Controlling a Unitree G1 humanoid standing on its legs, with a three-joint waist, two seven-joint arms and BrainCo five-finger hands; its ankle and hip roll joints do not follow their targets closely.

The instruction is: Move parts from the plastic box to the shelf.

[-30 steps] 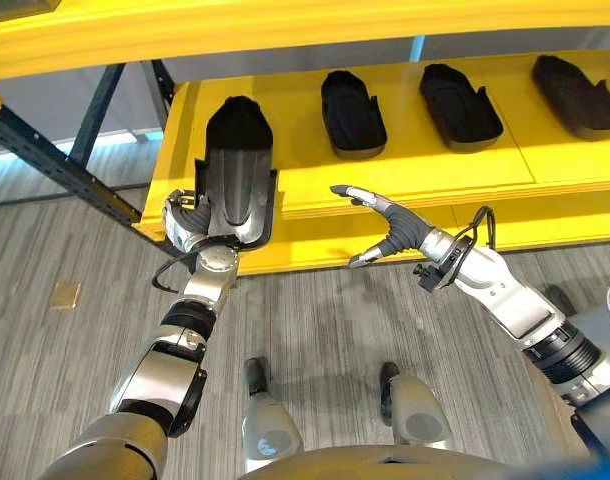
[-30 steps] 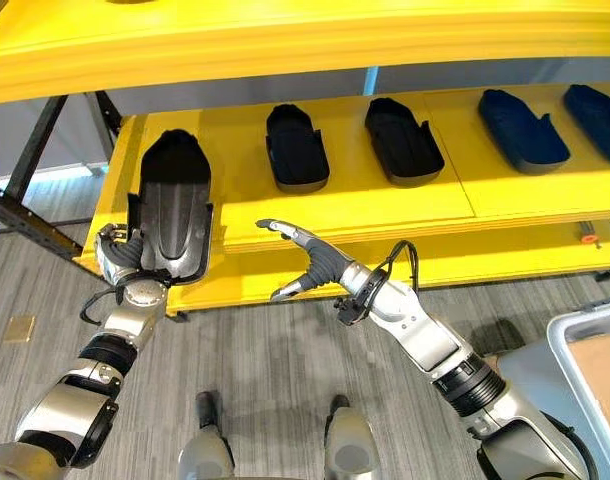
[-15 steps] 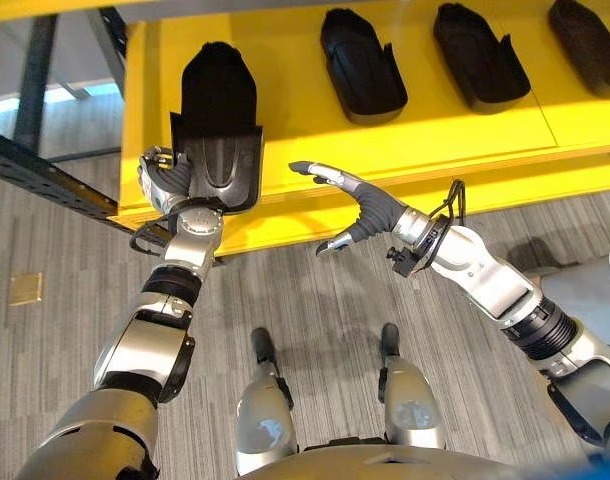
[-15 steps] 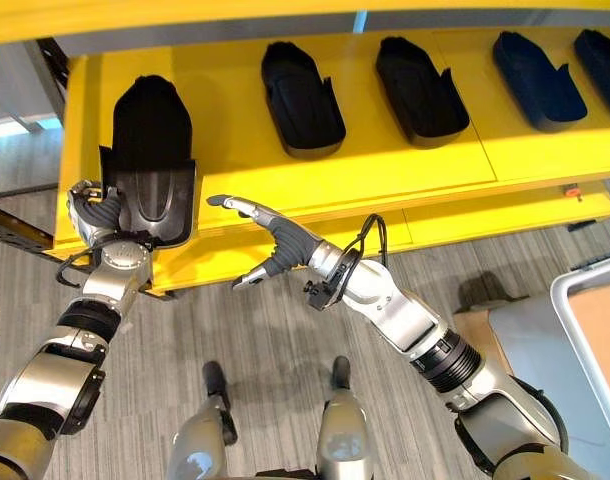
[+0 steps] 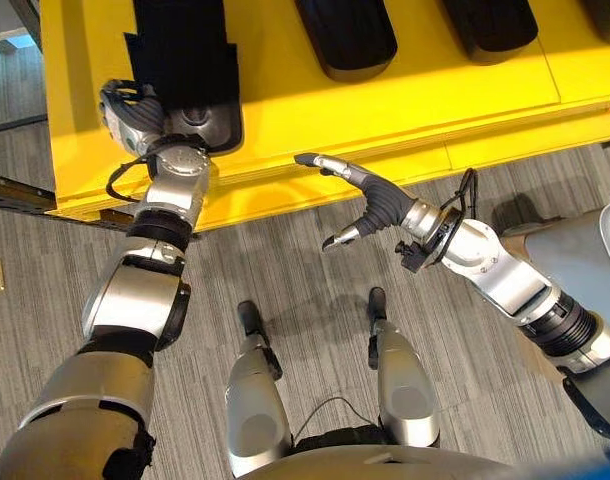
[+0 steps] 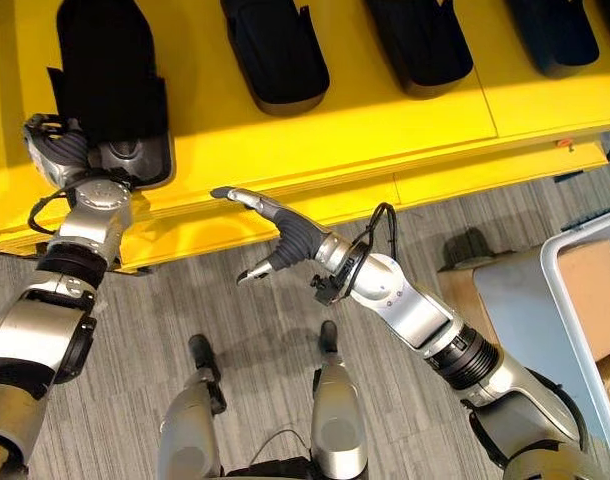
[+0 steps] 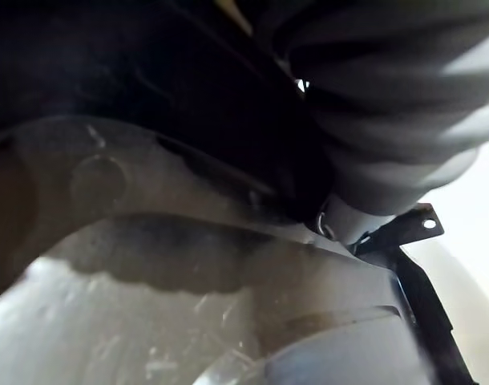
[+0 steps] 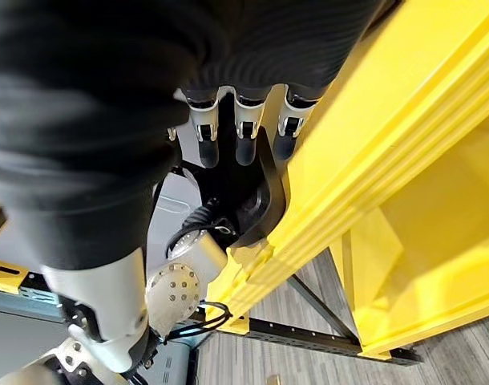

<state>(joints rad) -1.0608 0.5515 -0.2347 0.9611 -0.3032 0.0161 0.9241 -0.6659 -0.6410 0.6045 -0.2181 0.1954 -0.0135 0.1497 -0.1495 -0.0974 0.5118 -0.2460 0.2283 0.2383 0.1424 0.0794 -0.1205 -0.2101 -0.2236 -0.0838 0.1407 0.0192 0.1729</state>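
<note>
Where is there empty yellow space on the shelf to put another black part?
The left hand holds a black part at the shelf's left end. Bare yellow lies between it and the next part, and along the front edge. The back row of parts is crowded. The right hand hovers open, apart.

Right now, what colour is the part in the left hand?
Black. The part rests on the yellow shelf, gripped by the left hand; clearest in the right eye view.

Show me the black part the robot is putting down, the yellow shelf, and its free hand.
black part (image 5: 180,45), left eye view, its dark upper body.
yellow shelf (image 5: 285,110), left eye view, bare top surface.
right robot hand (image 5: 377,205), left eye view, its ribbed palm cover.
</note>
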